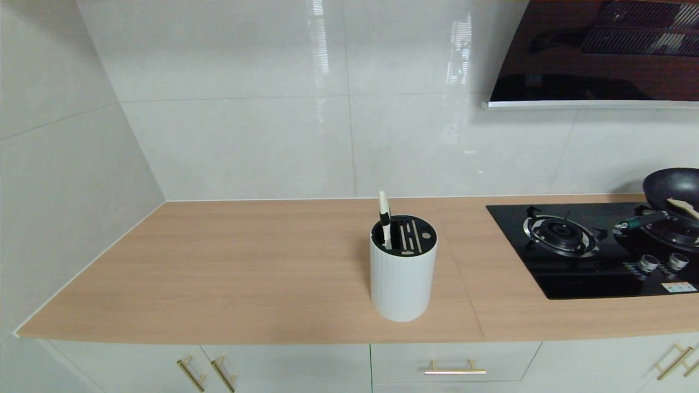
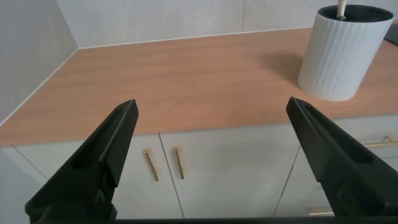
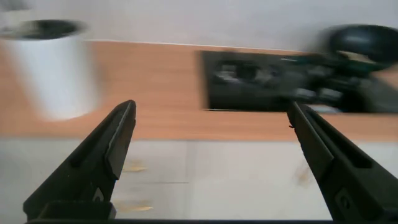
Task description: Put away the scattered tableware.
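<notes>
Left claw point(image 2: 211, 104) and right claw point(image 3: 211, 106) are both wide open, empty; holder point(image 1: 403, 273) with one utensil point(image 1: 384, 215) stands centre-frame near the counter's point(image 1: 246, 262) front edge, so a sloppy reach could knock it off.

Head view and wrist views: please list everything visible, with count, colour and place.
holder: one, white with black slotted top, mid-counter
utensil: one, white and black handle, standing in the holder
counter: one, light wood, along the tiled wall
hob: one, black, in the counter's right part
pan: one, black, on the hob's far right
hood: one, dark, above the hob
left claw: one, black, open, off the counter's front edge
right claw: one, black, open, off the counter's front edge
</notes>
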### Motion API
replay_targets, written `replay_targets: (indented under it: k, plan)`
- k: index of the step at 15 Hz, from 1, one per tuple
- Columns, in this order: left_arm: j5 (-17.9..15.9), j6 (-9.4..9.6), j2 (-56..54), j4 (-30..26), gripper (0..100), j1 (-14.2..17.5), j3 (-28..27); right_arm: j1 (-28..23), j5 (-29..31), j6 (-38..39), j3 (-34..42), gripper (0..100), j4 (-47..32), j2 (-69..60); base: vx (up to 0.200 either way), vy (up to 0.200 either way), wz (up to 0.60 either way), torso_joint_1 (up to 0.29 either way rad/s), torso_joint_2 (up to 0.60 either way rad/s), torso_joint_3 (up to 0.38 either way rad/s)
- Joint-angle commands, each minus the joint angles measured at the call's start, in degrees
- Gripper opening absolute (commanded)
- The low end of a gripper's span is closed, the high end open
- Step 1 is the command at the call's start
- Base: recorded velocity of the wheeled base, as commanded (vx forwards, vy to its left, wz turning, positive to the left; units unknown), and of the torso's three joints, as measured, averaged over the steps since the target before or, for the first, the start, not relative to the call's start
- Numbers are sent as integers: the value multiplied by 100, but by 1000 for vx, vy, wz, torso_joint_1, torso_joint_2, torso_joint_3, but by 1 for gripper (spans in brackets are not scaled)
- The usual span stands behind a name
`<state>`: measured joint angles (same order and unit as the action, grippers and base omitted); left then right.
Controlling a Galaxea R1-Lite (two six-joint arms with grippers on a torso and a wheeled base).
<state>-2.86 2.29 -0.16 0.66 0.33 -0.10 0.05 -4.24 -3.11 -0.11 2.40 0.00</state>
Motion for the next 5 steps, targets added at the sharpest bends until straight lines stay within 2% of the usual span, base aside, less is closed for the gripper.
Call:
replay_targets:
  k: [1,5]
  plan:
    - [14,-45,16,4,100,2,1,4,-42,21,-7,100,-3,9,0,0,0,0,0,0]
    - [14,-45,16,4,100,2,1,4,-33,21,-7,100,-3,0,0,0,0,0,0,0]
